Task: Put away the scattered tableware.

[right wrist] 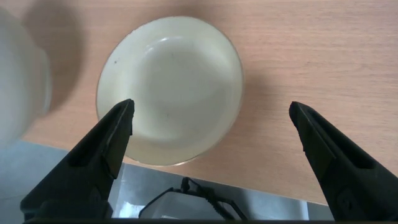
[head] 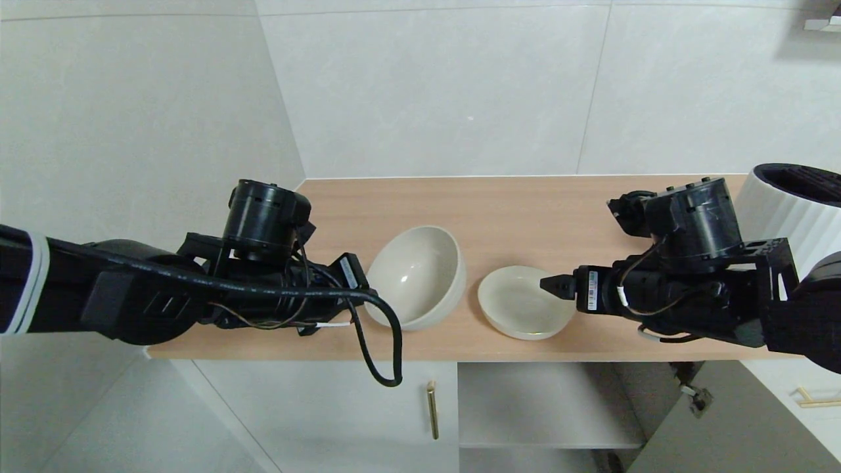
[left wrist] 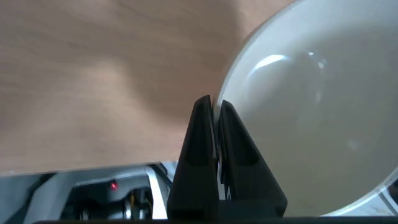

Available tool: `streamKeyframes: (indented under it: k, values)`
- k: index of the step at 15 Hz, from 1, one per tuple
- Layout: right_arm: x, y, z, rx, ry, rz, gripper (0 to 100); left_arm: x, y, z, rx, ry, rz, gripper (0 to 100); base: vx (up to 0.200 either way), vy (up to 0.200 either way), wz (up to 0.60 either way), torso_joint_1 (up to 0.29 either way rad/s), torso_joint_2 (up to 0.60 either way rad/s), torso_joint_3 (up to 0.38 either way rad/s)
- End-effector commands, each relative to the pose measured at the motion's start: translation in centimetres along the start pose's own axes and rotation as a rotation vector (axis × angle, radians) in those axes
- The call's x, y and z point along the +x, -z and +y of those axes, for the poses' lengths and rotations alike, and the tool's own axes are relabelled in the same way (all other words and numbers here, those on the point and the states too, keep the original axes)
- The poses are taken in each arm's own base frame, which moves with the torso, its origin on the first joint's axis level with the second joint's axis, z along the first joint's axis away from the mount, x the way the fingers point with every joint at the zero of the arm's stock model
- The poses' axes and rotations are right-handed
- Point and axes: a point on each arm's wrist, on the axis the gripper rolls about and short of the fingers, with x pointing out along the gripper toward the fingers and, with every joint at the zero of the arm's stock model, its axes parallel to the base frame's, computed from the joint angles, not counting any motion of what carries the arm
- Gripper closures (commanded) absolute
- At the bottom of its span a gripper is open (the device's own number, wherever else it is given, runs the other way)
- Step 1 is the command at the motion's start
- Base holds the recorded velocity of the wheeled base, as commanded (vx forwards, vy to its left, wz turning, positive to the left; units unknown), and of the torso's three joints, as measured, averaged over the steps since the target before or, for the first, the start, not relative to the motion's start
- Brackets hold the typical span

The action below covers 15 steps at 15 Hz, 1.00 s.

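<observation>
Near the front edge of the counter (head: 525, 203), the left gripper (left wrist: 214, 104) pinches the tilted larger bowl (head: 417, 276) by its rim, the right gripper (right wrist: 211, 106) spread wide above the smaller bowl (head: 522, 299) beside it, so a grip on the smaller bowl's rim seems next.

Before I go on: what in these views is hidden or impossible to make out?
Big bowl: left wrist view, far rim cut off by the picture's edges; underside hidden.
Left gripper: head view, fingertips hidden behind the gripper's own housing.
White container: head view, cut off at the right edge; inside too dark to tell.
Cupboard: head view, the counter hides its upper part.
</observation>
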Motion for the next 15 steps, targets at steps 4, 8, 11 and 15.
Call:
streamKeyframes:
  k: [4,8,11,15]
  values:
    - [0.7,0.2,0.0,-0.003,0.049,-0.004,0,-0.6,-0.1,-0.3,0.004,0.014,-0.011,100,0.0,0.0,0.0,0.0,0.0,0.0]
    - [2.9,1.1,-0.1,-0.019,0.151,0.012,0,-0.7,0.0,-0.4,0.01,0.017,-0.011,100,0.0,0.0,0.0,0.0,0.0,0.0]
    - [4.7,2.0,-0.1,-0.035,0.2,0.035,0,-0.6,0.1,-0.4,0.01,0.012,-0.011,100,0.0,0.0,0.0,0.0,0.0,0.0]
    - [5.1,2.3,-0.1,-0.037,0.204,0.045,0,-0.6,0.2,-0.4,0.013,0.009,-0.011,100,0.0,0.0,0.0,0.0,0.0,0.0]
